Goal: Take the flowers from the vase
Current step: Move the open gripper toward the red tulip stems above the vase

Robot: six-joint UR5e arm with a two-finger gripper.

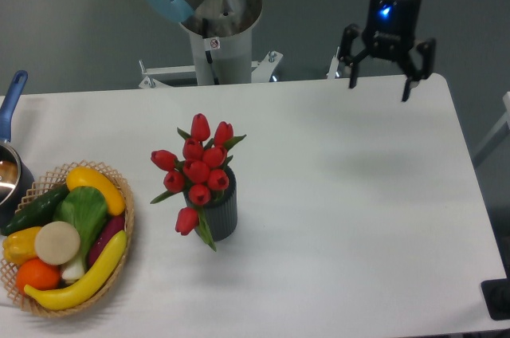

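Observation:
The flowers (198,169), a bunch of red tulip buds with green leaves, stand in the vase (218,212), a small dark grey ribbed cylinder left of the table's middle. One bud hangs over the vase's left side. My gripper (379,87) hangs over the far right of the table, well away from the flowers to their upper right. Its two black fingers (351,72) are spread wide apart and hold nothing.
A woven basket (120,249) of vegetables and fruit stands at the front left. A pot (9,170) with a blue handle sits at the left edge. The arm's base (215,27) stands behind the table's far edge.

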